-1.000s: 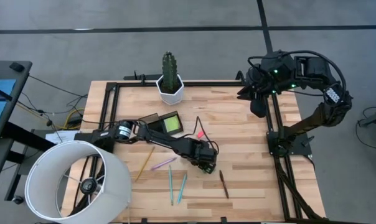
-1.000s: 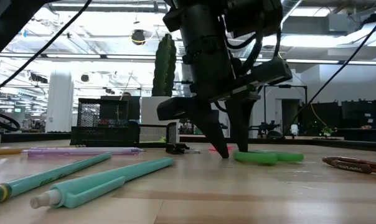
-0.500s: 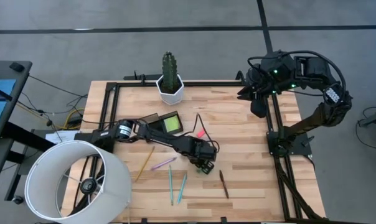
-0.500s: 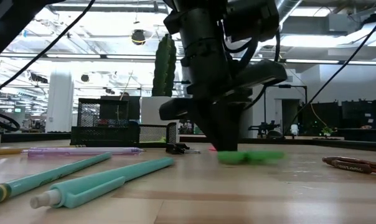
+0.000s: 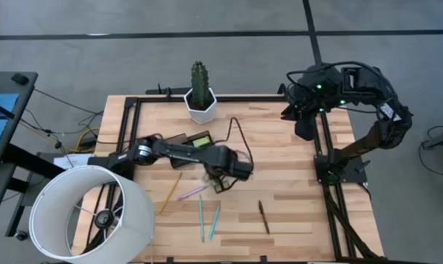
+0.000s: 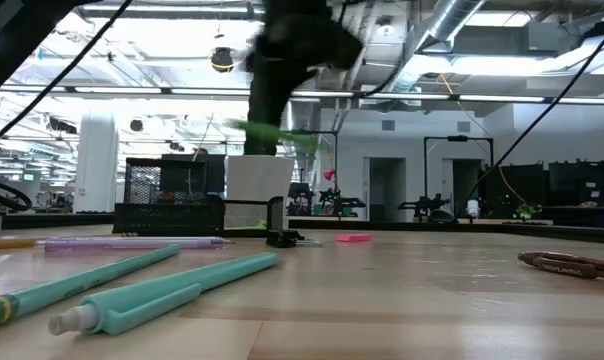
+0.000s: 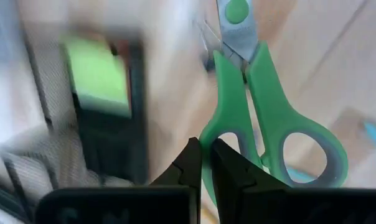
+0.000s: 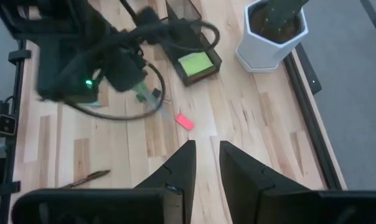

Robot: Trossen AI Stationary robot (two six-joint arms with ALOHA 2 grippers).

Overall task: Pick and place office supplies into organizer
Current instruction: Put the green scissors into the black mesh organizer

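Green-handled scissors (image 7: 250,106) hang above the table's middle, showing as a green streak in the low view (image 6: 274,130). My left gripper (image 7: 205,158) is shut on them, just near of the black organizer (image 5: 183,139), which holds a lime-green sticky-note pad (image 5: 202,142). A pink eraser (image 8: 184,121), two teal pens (image 5: 207,218), a purple pen (image 5: 193,193), a yellow pencil (image 5: 170,192) and a dark pen (image 5: 264,216) lie flat on the wood. My right gripper (image 8: 206,163) waits high over the far right corner, open with nothing between its fingers. My left gripper pinches the rim of one handle loop (image 7: 216,134) of the scissors between its two fingers (image 7: 189,163). The fingers come from above, pointing steeply down. The scissors lie about level in the hold, blades away from the fingers, lifted clear of the table.
A white hexagonal cactus pot (image 5: 200,104) stands at the far edge behind the organizer. A large white lampshade (image 5: 89,214) covers the near left corner. A black binder clip (image 6: 285,238) lies near the organizer. Bare wood shows at the table's right half (image 5: 295,183).
My left gripper has shut on the scissors' handle, then risen quickly and gone toward the organizer, rolling its wrist. The scissors, flat on the table a second ago, are lifted clear and carried along. My right arm has kept still.
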